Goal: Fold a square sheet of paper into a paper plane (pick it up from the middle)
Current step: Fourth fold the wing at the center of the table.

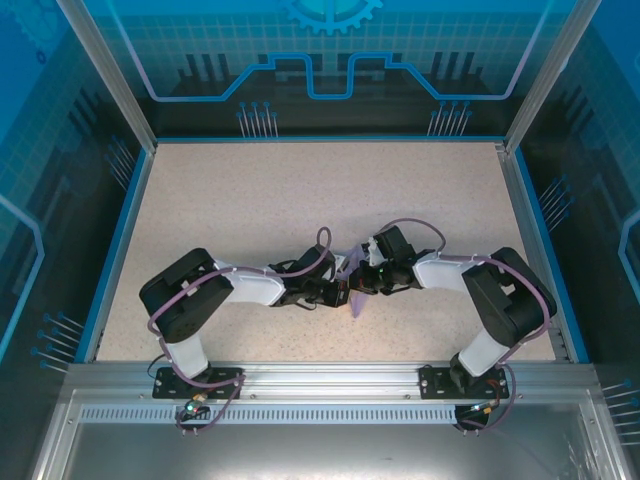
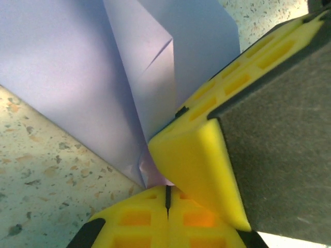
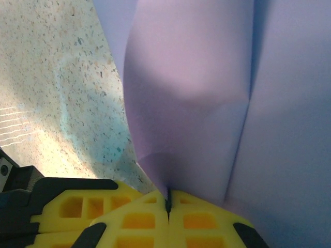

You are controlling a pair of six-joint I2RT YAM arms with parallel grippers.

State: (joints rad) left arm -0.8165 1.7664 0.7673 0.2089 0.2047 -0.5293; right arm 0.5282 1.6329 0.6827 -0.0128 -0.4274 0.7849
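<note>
Pinching the lilac paper [image 2: 77, 77] at a folded edge, the left gripper [image 2: 167, 195] has its yellow jaws pressed together, and the right gripper [image 3: 168, 199] clamps it likewise. Pale and unprinted, the paper shows sharp creases and layered flaps, between both grippers over the speckled table [image 1: 250, 200].

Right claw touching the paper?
Touching. In the right wrist view, the folded lilac paper runs into the seam of the shut right claw, pinched between its yellow pads.

Both arms bend inward, left tool [image 2: 167, 202] and right tool [image 3: 168, 203] closed tight (tips close together).
</note>
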